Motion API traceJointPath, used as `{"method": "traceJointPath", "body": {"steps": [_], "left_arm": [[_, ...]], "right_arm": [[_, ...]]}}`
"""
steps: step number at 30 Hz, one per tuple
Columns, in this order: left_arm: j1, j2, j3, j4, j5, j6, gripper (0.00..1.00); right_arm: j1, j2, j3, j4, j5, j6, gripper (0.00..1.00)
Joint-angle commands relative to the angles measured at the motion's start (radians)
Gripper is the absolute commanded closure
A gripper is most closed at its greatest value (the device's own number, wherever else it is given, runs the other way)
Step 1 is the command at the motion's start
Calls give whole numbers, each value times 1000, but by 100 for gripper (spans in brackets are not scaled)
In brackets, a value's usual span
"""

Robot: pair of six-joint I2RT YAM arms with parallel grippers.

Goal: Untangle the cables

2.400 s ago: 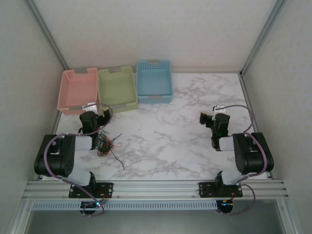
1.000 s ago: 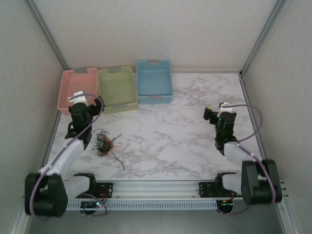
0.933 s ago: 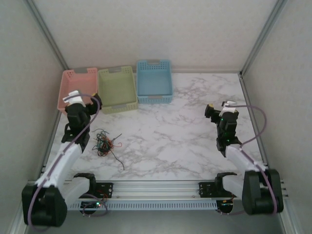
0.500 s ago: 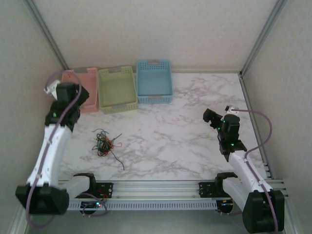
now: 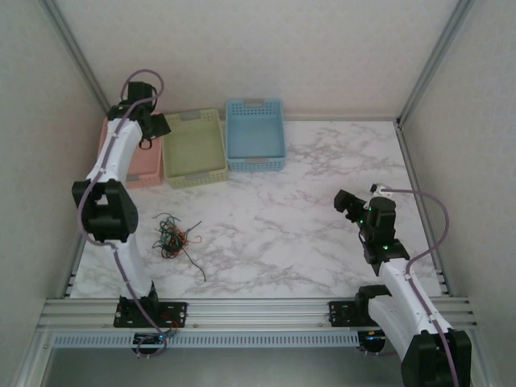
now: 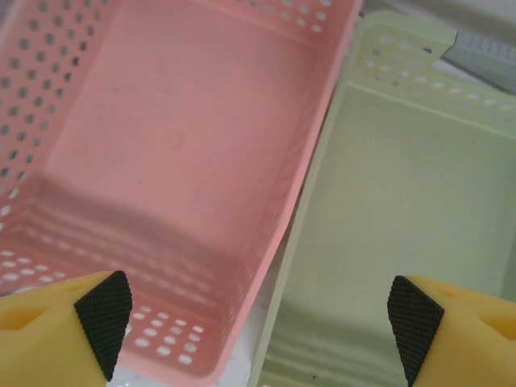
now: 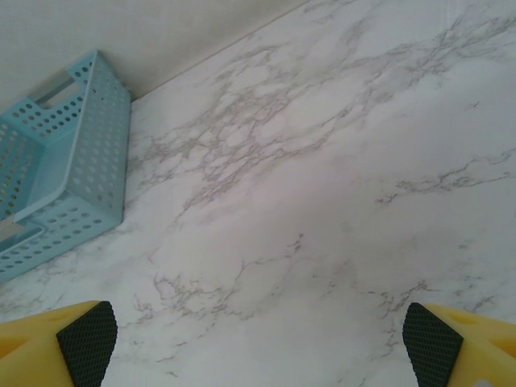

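Note:
The cables (image 5: 172, 239) lie in one tangled heap of thin red, green and black wires on the marble table (image 5: 274, 234), at the left front. My left gripper (image 5: 153, 129) hangs high above the back left corner, far from the heap. Its jaws are open with nothing between them, and in the left wrist view this gripper (image 6: 258, 322) looks down on the seam between the pink basket (image 6: 161, 145) and the green basket (image 6: 403, 201). My right gripper (image 5: 347, 201) hovers open and empty over bare marble at the right; in its wrist view the gripper (image 7: 260, 343) faces the table.
Three baskets stand in a row at the back: pink (image 5: 129, 153), green (image 5: 193, 147) and blue (image 5: 255, 134). The blue basket (image 7: 56, 161) also sits at the left in the right wrist view. All look empty. Metal frame posts and walls close in both sides.
My left arm has swung up and back from beside the cables to above the pink and green baskets. The right arm has drawn slightly nearer. The cables have not moved.

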Motion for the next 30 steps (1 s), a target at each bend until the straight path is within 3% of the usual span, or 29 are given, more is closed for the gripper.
{"method": "traceJointPath", "body": {"steps": [1,9,20,27,30], "left_arm": [[12,98,118,-123,45,47,16],[17,259,231,-147,67,68,17],[17,340,259,-139,100,76,25],[16,375,282,-144,114,76,35],[12,379,290,-142,121,73,47]], "right_arm": [[6,-17,-14,5,-17,13,5],[7,-2,-11,5,-19,16,5],[7,-3,-13,6,-17,16,6],[8,6,-8,5,-18,15,7],[7,11,-5,5,-20,15,7]]}}
